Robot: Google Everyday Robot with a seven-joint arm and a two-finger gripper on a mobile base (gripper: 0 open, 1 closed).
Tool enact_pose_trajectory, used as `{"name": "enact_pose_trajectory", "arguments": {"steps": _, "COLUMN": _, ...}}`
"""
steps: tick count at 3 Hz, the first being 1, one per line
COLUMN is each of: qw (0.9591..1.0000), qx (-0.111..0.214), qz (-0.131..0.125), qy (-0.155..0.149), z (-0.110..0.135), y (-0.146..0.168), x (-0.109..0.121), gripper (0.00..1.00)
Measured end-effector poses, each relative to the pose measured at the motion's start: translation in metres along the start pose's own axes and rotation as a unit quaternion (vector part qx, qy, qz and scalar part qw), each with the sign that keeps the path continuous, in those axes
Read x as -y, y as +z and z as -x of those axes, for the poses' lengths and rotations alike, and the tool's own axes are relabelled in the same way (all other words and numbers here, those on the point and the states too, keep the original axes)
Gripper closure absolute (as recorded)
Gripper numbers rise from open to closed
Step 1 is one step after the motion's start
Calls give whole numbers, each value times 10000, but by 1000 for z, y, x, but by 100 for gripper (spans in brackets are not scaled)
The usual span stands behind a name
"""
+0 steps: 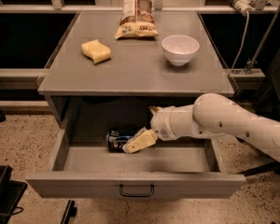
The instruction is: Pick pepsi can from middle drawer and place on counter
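The pepsi can (pixel 117 138) lies on its side in the open middle drawer (pixel 135 183), left of centre and towards the back. My gripper (pixel 141 128) reaches into the drawer from the right, directly beside the can. It is open: the near finger (pixel 139 142) lies across the can's right end and front, and the far finger (pixel 153 109) is behind and to the right. The can rests on the drawer floor. The counter (pixel 135 69) is the grey top above the drawer.
On the counter lie a yellow sponge (pixel 96 51) at the left, a brown-and-white snack bag (pixel 136 16) at the back and a white bowl (pixel 180 49) at the right. My arm (pixel 233 125) crosses the drawer's right side. A dark handle (pixel 136 190) hangs on the drawer front.
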State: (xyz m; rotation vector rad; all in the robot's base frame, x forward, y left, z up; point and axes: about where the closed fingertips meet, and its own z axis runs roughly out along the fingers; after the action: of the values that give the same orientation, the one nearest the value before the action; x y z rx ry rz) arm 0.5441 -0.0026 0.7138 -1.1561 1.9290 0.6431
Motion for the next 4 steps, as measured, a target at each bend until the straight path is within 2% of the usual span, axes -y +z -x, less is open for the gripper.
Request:
{"name": "enact_pose_trajectory", "arguments": {"steps": 1, "qw": 9999, "qx": -103, "qz": -53, "qy": 123, "z": -17, "y": 28, "x": -9, "gripper": 0}}
{"name": "enact_pose_trajectory", "arguments": {"steps": 2, "qw": 9994, "qx": -68, "qz": -337, "qy": 97, "z": -24, "y": 61, "x": -3, "gripper": 0}}
{"name": "enact_pose_trajectory", "arguments": {"steps": 3, "qw": 9977, "qx": -95, "qz": -670, "qy": -51, "z": -32, "y": 85, "x": 4, "gripper": 0}}
{"name": "enact_pose_trajectory", "arguments": {"steps": 4, "qw": 9941, "qx": -265, "qz": -976, "qy": -403, "z": -44, "y": 106, "x": 6, "gripper": 0}}
